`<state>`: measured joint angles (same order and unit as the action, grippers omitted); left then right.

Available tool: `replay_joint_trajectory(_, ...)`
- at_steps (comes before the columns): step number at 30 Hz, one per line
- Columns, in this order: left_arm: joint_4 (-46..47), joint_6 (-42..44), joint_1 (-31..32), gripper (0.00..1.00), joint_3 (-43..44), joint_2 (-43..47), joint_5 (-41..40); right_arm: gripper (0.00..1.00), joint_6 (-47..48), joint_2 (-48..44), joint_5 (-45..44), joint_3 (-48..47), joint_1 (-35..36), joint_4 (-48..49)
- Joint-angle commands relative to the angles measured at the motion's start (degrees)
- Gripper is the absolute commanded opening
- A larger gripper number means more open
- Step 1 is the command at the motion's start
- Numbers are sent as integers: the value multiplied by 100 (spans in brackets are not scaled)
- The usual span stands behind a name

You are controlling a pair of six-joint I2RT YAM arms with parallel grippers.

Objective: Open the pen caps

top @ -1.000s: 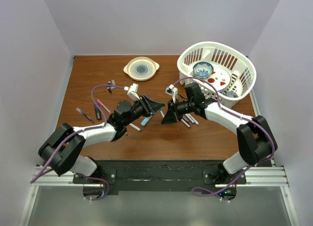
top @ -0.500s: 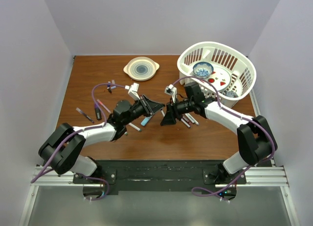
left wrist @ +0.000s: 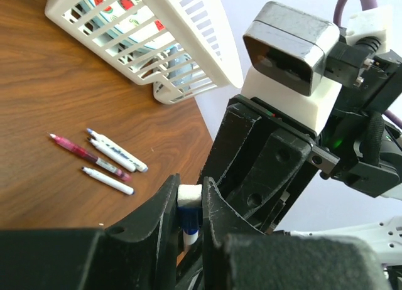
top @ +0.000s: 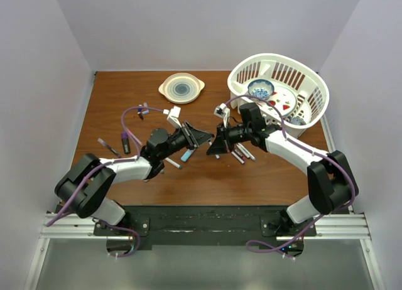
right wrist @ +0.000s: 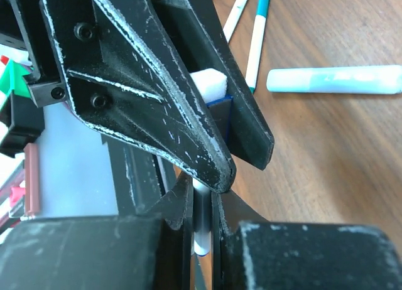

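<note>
**Two grippers on one pen, cap end in the left**

Nearest us, the arms come in from 7 and 5 o'clock and meet nose to nose above the middle of the table [top: 207,177]. The right gripper [right wrist: 201,193] has its jaws squeezed together on the thin white pen barrel [right wrist: 200,230]. The left gripper [left wrist: 190,188] is clamped on the pen's other end, where a white tip shows with the blue cap [left wrist: 188,220] just behind it. The fingers hide the joint, so we cannot tell whether the cap has begun to part from the barrel.

We judge the cap to be light, rigid and smooth, held on by friction alone. It is likely to slip out of a loose pinch or jump when it lets go. We would grip it across its sides, close to the open rim, and pull straight along the pen. The slim barrel could slide or bend if the pull goes off line.

A light blue marker [top: 187,155] lies on the wood at 7 o'clock from the grip. Some loose pens [top: 242,155] lie at 4 o'clock. Farther back, a dish [top: 181,89] sits at 11 o'clock and a white basket [top: 321,92] at 2 o'clock.
</note>
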<state>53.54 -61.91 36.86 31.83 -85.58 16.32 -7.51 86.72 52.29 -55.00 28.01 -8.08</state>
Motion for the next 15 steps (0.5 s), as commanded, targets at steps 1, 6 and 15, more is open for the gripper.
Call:
replay_joint_trajectory(1,-342,354,-494,0,550,304,-190,0,-110,108,395,24,212,184)
replay_joint_trajectory(6,-677,487,-2023,0,1026,604,-313,0,-32,381,484,-19,644,96)
replay_joint_trajectory(15,-1038,496,-3026,0,535,1087,-277,0,589,381,194,-212,662,-395)
